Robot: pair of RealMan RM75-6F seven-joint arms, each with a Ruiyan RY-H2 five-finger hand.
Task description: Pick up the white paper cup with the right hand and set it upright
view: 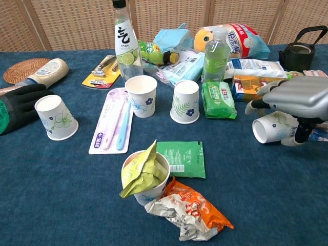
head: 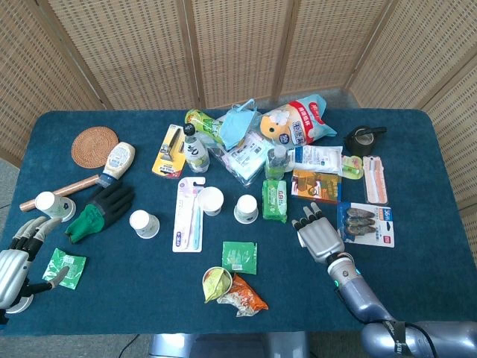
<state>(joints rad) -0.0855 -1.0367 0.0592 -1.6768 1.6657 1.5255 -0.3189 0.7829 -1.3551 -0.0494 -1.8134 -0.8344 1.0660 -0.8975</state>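
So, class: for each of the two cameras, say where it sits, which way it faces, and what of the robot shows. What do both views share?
Head view: high above the near edge, looking down on the whole blue table; shows left hand and right hand.
Chest view: well above the table, looking down at a slant, facing across toward the wicker screen; shows only the right hand over the tipped white paper cup.
Shared: right hand, green sachet, upright cups.

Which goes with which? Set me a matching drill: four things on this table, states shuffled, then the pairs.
1 paper cup under the right hand
2 front cup
3 toothbrush pack
4 black kettle

a lies flat between two standing cups
b lies on its side
c stuffed with a wrapper
d far right corner

Pairs: 1-b, 2-c, 3-a, 4-d
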